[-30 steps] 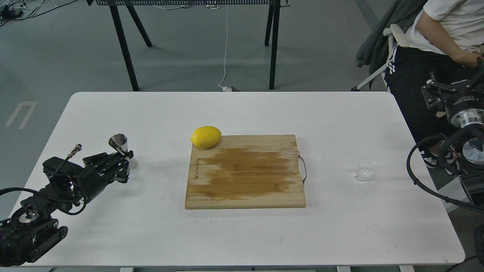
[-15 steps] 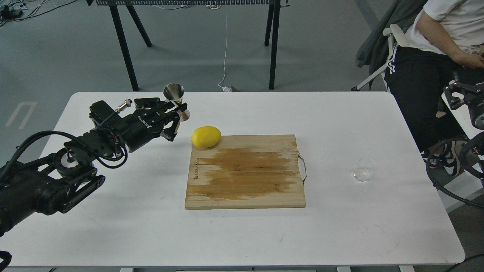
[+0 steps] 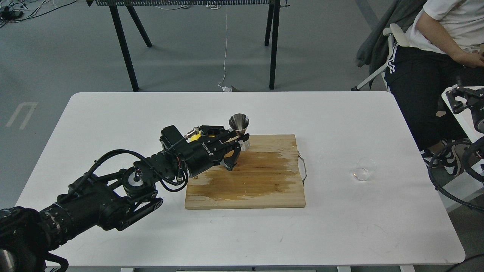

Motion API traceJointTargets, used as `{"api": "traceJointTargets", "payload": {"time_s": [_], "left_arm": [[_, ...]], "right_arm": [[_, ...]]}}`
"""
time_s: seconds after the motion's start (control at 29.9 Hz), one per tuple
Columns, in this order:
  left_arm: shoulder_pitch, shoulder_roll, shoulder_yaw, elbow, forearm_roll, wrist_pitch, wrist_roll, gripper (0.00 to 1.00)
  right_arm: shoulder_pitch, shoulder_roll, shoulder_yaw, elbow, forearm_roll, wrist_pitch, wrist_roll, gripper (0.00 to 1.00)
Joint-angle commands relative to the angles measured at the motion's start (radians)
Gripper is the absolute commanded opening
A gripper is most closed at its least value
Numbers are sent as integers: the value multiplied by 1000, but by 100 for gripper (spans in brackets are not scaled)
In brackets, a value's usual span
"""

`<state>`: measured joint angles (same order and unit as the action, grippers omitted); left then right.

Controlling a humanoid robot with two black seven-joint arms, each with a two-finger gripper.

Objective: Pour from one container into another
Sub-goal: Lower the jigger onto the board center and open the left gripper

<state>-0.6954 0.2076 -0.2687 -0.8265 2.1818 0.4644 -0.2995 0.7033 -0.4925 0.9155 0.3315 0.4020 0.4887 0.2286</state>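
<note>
A: Left hand (image 3: 237,142) status?
B: Clamped on jigger (image 3: 239,128), upright over board (image 3: 245,181) far edge. "ROBOTIQ" printed on it. Cup (image 3: 365,169) sits on bench (image 3: 340,226), well right. Right hand (image 3: 459,99): open, idle.

The jigger (image 3: 239,126) is polished steel, mirror-bright at the rim and darker inside the cone; the glass cup (image 3: 365,169) is clear, colourless glass with faint glints along its edge; the cutting board (image 3: 261,181) is pale wood with visible grain, its middle stained darker brown, and a thin wire handle at its right side; the surface (image 3: 340,219) is smooth, matt white; the left gripper (image 3: 236,145) is matt black, with a small metal connector behind it.
</note>
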Motion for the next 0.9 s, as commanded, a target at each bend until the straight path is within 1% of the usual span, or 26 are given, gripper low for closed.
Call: {"api": "traceJointTargets", "payload": {"time_s": [0.0, 0.1, 0.2, 0.3, 0.57, 0.8, 0.87], "left_arm": [[0, -59, 6, 85, 0, -7, 10, 8], [11, -128, 37, 107, 0, -7, 26, 8], [26, -154, 40, 135, 0, -9, 52, 9], [36, -171, 40, 171, 0, -7, 56, 9], [36, -151, 43, 181, 0, -7, 56, 10], [46, -155, 43, 182, 0, -9, 56, 14], [53, -160, 43, 197, 0, -9, 56, 18]], "right_arm": [[-1, 0, -1, 0, 0, 0, 0, 100], [-1, 0, -3, 0, 0, 0, 0, 100], [1, 0, -1, 0, 0, 0, 0, 100], [1, -1, -1, 0, 0, 0, 0, 100], [-1, 3, -3, 0, 0, 0, 0, 100], [-1, 5, -4, 0, 0, 0, 0, 100], [-1, 3, -4, 0, 0, 0, 0, 100]]}}
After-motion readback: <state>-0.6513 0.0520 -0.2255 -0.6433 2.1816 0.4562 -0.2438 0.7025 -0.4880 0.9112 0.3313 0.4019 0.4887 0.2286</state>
